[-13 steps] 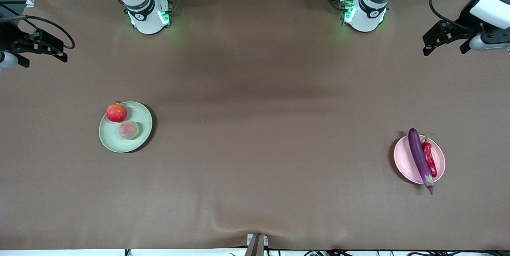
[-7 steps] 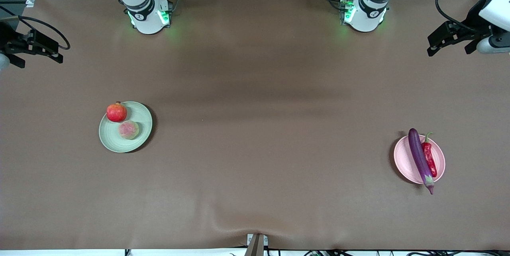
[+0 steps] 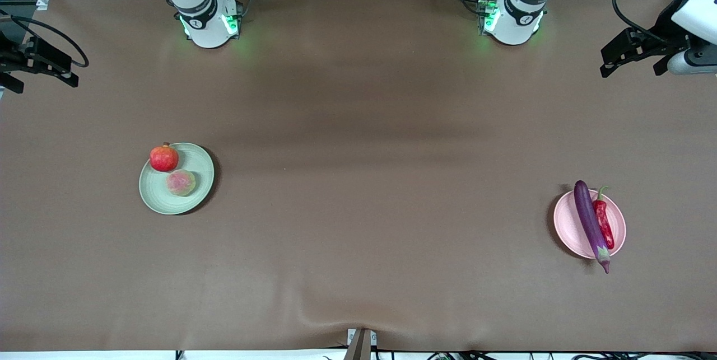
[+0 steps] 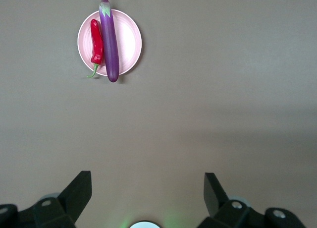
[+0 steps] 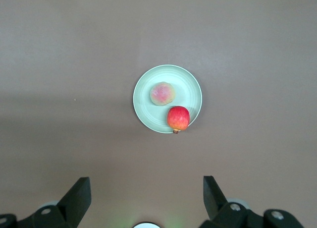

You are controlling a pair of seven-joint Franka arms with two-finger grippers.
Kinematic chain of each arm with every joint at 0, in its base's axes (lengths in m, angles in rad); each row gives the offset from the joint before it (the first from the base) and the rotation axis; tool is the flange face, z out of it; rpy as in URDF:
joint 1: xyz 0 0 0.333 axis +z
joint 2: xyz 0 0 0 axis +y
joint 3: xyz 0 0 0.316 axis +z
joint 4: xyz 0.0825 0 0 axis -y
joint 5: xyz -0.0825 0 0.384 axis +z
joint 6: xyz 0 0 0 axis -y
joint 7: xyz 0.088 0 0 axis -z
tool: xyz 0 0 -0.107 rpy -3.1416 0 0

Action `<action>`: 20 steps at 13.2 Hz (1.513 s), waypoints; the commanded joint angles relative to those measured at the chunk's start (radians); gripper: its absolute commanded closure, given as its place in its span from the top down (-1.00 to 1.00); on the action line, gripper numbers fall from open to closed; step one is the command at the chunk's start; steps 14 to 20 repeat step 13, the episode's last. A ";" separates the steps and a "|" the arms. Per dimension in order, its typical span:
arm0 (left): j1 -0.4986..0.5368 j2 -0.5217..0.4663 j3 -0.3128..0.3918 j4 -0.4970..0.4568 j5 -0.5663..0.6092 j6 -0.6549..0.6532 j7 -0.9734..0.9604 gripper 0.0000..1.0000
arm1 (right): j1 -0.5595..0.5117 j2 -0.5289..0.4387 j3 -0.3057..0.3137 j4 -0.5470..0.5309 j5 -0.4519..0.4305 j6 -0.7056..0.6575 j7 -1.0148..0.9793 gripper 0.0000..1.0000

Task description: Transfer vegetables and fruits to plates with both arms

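Brown table (image 3: 358,181), two plates (image 3: 201,172), two fruits (image 3: 164,158), two vegetables (image 3: 589,223), left gripper (image 3: 630,57) and right gripper (image 3: 33,66) spread wide, empty.

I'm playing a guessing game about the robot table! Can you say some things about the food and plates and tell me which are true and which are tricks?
1. The eggplant lies on the pink plate. True.
2. The chili pepper sits on the green plate. False: it lies beside the eggplant on the pink plate.
3. The red pomegranate and the tan-green fruit share the green plate. True.
4. The left end effector is holding the eggplant. False: it is open and empty, up over the left arm's end of the table.
5. The right end effector is open. True.
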 commanded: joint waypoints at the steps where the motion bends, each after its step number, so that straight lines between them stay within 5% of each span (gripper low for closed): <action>1: 0.006 0.008 -0.008 0.024 0.008 -0.023 0.021 1.00 | -0.018 -0.036 0.009 -0.037 0.018 0.035 -0.014 1.00; 20: 0.009 0.008 -0.008 0.019 0.000 -0.030 0.022 1.00 | -0.007 -0.108 0.015 -0.123 0.015 0.069 -0.014 1.00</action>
